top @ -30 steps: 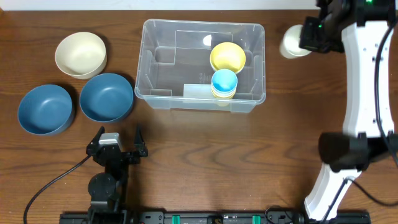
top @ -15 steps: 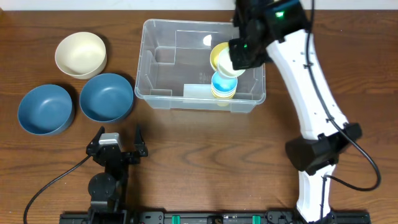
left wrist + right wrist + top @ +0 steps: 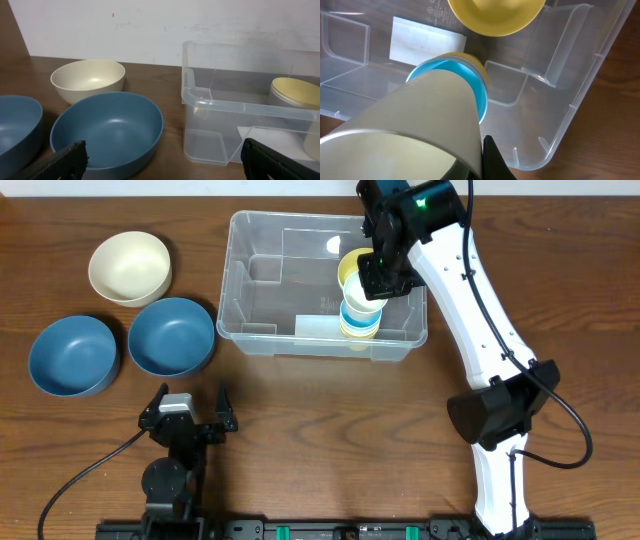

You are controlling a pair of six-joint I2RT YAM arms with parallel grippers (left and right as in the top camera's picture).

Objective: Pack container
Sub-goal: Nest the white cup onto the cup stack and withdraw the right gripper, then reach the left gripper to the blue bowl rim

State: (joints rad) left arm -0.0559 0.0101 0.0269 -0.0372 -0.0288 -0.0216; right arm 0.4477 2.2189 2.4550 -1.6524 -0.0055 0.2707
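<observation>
The clear plastic container (image 3: 250, 240) stands at the table's back middle; it also shows in the left wrist view (image 3: 215, 105) and the right wrist view (image 3: 570, 100). Inside it are a yellow bowl (image 3: 352, 264) and a stack with a blue cup (image 3: 354, 320) on a yellow cup. My right gripper (image 3: 372, 278) is shut on a cream cup (image 3: 415, 130) and holds it over the blue cup (image 3: 477, 92), tilted into its mouth. My left gripper (image 3: 188, 408) is open and empty near the table's front, its fingers level with a blue bowl (image 3: 107, 130).
A cream bowl (image 3: 129, 267) and two blue bowls (image 3: 171, 335) (image 3: 71, 354) stand left of the container. The right arm reaches over the container's right side.
My right gripper carried the cream cup from the back right of the table leftward into the container and down onto the blue cup. The left arm has not moved.
</observation>
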